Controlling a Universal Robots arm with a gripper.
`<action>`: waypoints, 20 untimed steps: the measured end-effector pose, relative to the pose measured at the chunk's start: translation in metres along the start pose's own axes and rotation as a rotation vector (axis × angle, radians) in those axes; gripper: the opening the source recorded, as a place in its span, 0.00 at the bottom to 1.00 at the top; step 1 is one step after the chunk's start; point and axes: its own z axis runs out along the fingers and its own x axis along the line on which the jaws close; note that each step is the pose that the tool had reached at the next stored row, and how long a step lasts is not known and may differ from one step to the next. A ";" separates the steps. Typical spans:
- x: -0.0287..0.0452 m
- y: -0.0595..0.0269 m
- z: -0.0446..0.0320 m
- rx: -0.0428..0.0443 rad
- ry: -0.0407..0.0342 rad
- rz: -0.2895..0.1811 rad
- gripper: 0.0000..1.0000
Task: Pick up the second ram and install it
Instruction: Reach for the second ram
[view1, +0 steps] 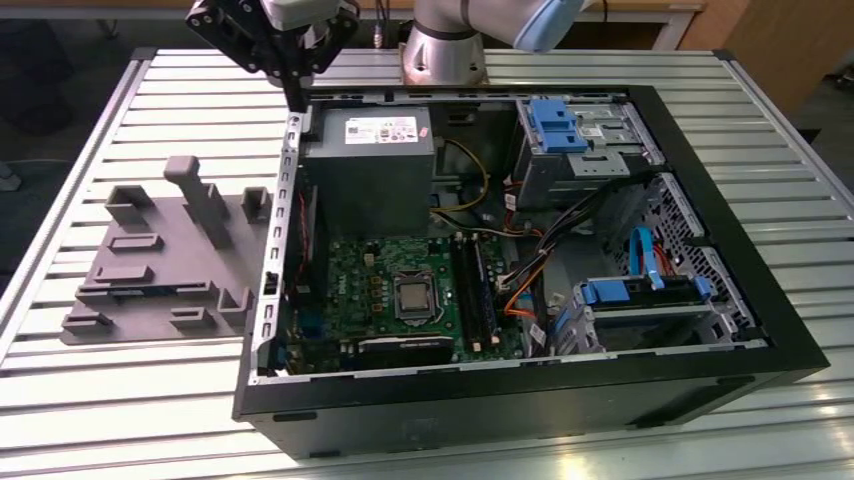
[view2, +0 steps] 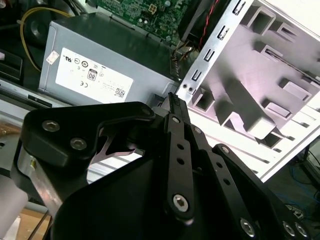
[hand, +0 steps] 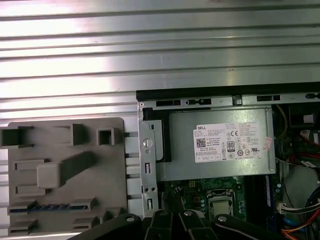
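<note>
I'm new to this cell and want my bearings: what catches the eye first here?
The open black computer case on the slatted table, its green motherboard exposed. The gripper hangs over the case's corner at the exterior view's upper left. Beside the case, a gray tray holds the second ram.

The table (view1: 160, 400) is bare ribbed metal with a bright, reflective sheen. On it, the parts fixture (view1: 147, 270) looks like matt grey plastic, and the second ram (hand: 52, 206) lying in it shows as a blue-green circuit-board edge. The computer case (view1: 534, 410) has a matt black outer wall and a dull, bare sheet-metal inner frame. The power supply (view1: 367, 170) is matt grey metal with a pale paper label. The motherboard (view1: 367, 275) is green and slightly glossy. The drive latches (view1: 554, 125) are smooth blue plastic. The gripper (view1: 294, 92) is smooth satin black with shiny steel screws (view2: 180, 201).
</note>
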 end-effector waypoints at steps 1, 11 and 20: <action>0.0008 -0.0001 0.0000 0.0000 0.0000 0.000 0.11; 0.0079 -0.0006 -0.0002 0.0000 0.0000 0.000 0.11; 0.0143 -0.0011 -0.0004 -0.0001 0.0000 0.000 0.11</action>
